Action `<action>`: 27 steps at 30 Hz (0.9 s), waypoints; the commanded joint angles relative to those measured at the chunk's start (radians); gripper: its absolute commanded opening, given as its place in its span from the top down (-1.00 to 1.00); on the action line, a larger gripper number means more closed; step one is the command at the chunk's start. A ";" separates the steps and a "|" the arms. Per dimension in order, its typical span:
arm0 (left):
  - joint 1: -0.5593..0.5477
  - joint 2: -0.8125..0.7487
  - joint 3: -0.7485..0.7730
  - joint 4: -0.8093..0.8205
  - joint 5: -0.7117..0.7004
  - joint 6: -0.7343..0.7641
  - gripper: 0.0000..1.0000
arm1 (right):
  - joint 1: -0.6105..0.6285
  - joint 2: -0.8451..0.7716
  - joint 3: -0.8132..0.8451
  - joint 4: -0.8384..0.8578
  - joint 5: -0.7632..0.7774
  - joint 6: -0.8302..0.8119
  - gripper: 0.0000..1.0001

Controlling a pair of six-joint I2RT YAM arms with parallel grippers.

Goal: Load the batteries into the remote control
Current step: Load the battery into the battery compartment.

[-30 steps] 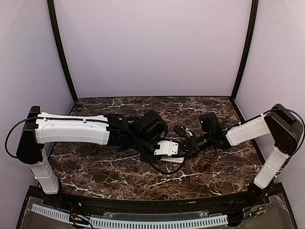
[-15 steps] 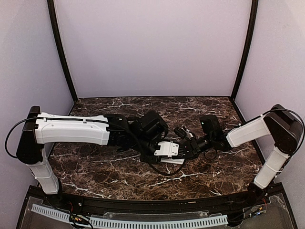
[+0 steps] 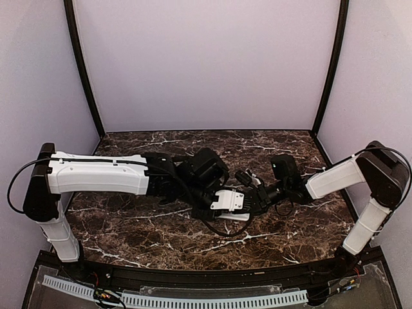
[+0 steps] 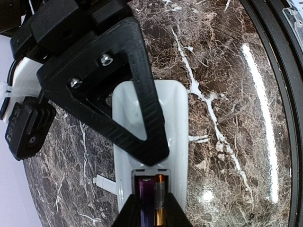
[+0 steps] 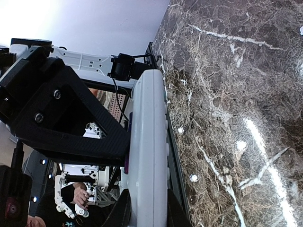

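Battery-seating step: my right tool clamps the remote control at mid-table. My left tool, narrow, pinches a battery at the open compartment. Next I'd press it flat.

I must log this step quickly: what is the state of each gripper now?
Left gripper: nearly closed over the batteries in the remote control; grip cannot be told.
Right gripper: closed on the remote control.
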 commanded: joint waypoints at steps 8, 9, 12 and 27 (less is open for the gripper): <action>0.011 -0.070 -0.048 0.027 -0.054 -0.039 0.44 | 0.014 0.004 -0.019 0.087 -0.058 0.002 1.00; 0.015 -0.074 -0.051 0.028 -0.056 -0.045 0.44 | 0.014 0.003 -0.019 0.087 -0.058 0.000 1.00; 0.029 -0.106 -0.070 0.036 -0.042 -0.061 0.43 | 0.011 0.003 -0.021 0.084 -0.054 -0.002 1.00; 0.223 -0.334 -0.392 0.490 0.056 -0.483 -0.19 | -0.042 -0.035 0.128 -0.323 0.201 -0.284 1.00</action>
